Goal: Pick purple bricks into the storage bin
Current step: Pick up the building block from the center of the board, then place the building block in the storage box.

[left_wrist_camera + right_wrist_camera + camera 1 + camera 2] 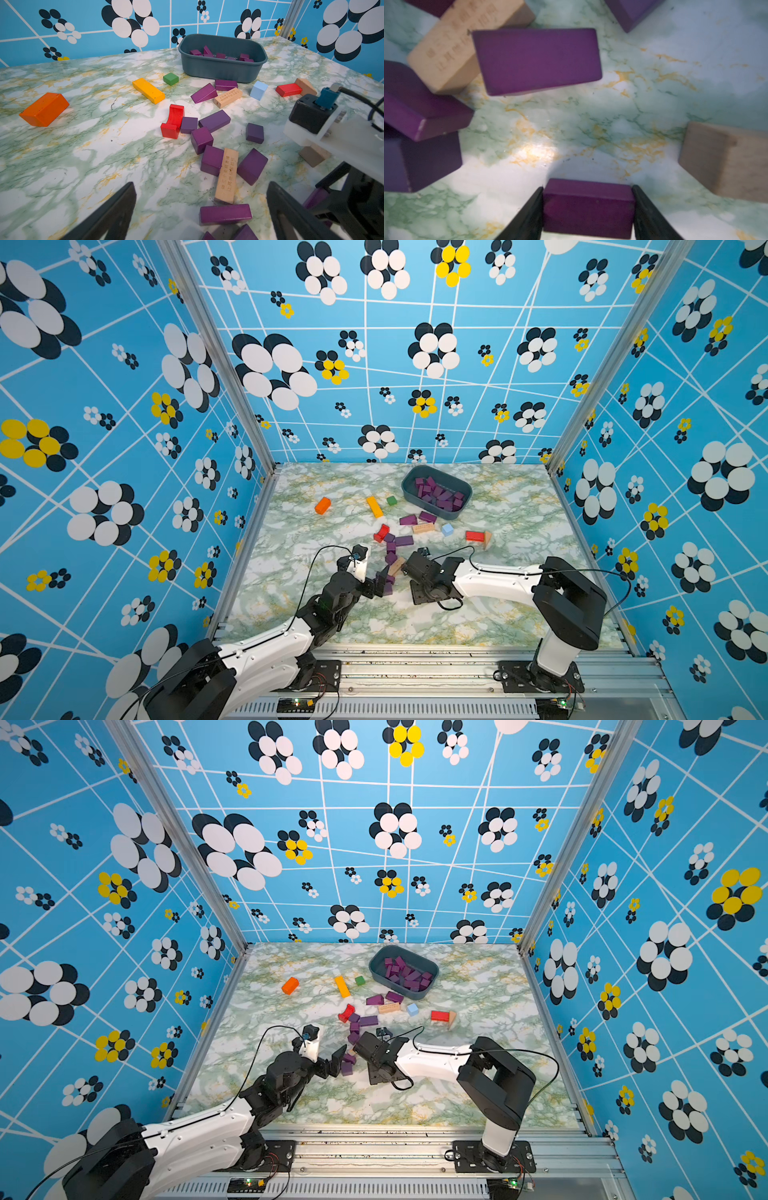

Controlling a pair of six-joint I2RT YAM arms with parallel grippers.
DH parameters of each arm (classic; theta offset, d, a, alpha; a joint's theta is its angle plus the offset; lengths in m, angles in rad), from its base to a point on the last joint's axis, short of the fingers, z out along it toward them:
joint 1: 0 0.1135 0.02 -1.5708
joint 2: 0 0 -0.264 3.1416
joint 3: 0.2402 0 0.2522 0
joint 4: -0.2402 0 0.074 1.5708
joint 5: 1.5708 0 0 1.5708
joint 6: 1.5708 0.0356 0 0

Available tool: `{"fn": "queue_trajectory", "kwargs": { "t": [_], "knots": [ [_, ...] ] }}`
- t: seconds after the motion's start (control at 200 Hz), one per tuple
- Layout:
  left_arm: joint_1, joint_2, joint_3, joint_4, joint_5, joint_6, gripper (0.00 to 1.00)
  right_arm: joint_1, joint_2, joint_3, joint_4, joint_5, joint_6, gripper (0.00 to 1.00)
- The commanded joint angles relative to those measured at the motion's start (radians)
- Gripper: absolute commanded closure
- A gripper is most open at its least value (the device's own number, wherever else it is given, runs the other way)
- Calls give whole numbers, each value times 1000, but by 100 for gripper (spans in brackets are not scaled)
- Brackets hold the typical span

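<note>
Right gripper (587, 187) clamped on one purple brick (587, 209); left gripper (200, 185) spread wide, empty.
Marbled table (519, 614); storage bin (220, 69) toward far side, right of centre, part-filled with purple bricks (438, 493). Loose purple bricks (392, 547) scattered between bin and grippers, mixed with tan blocks (226, 174). Right fingers (529, 214) flat against two opposite faces of the brick; clearance from table not discernible. Left fingers (116, 209) well apart, nothing gripped; purple bar (225, 213) visible in the gap, resting on another purple block.
</note>
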Motion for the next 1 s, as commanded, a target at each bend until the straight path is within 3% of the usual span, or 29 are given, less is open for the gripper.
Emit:
{"fn": "queue_trajectory", "kwargs": {
  "t": [0.0, 0.425, 0.705, 0.994],
  "knots": [
    [4, 9, 21, 3, -20, -18, 1, -34, -37, -22, 33, -37, -30, 48],
    [10, 23, 27, -1, -23, -28, 0, -188, -35, 108, -22, -33, -169, 48],
    [13, 22, 24, 6, -27, -30, 0, -333, 103, 317, -45, -102, -271, 49],
    [19, 28, 21, 12, -27, -40, 1, -425, 220, 498, -3, -216, -273, 50]
  ]
}}
